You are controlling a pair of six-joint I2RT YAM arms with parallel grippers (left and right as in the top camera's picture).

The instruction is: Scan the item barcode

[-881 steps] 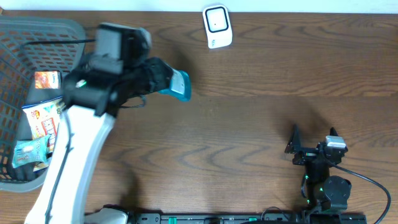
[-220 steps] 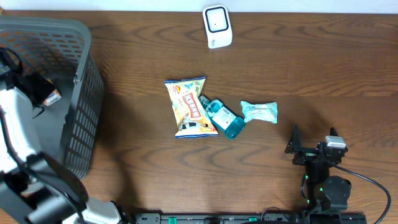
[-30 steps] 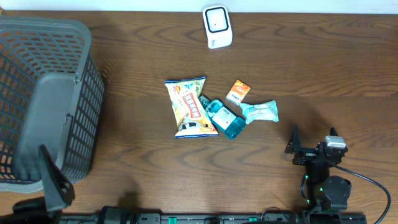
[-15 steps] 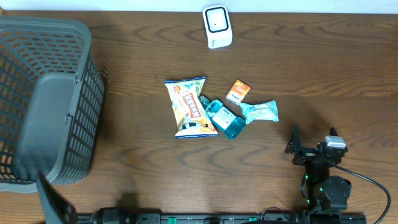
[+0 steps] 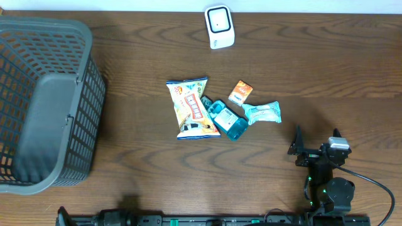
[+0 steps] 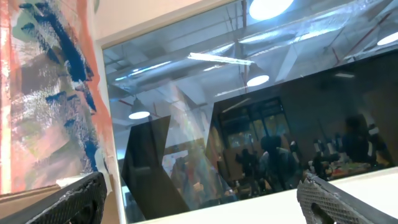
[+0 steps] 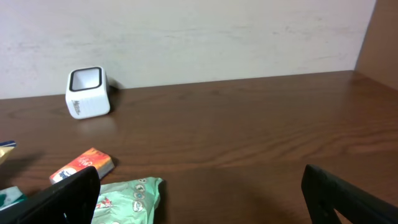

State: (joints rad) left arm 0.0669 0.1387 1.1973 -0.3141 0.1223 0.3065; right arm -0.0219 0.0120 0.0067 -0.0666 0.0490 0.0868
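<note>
The white barcode scanner stands at the table's far edge and shows in the right wrist view as a white scanner at the far left. Several items lie mid-table: a yellow snack bag, a teal bottle, a small orange box and a mint-green packet. My right gripper rests open to the right of them; its view has the orange box and the green packet at lower left, and the right gripper holds nothing. My left gripper is open, empty, facing windows and ceiling lights.
A grey mesh basket fills the left side of the table and holds nothing that I can see. A wall runs behind the scanner. Only a dark tip of the left arm shows at the bottom left edge.
The left arm has drawn back toward the near edge and almost left the overhead view. The items, the basket and the right arm have not moved.
</note>
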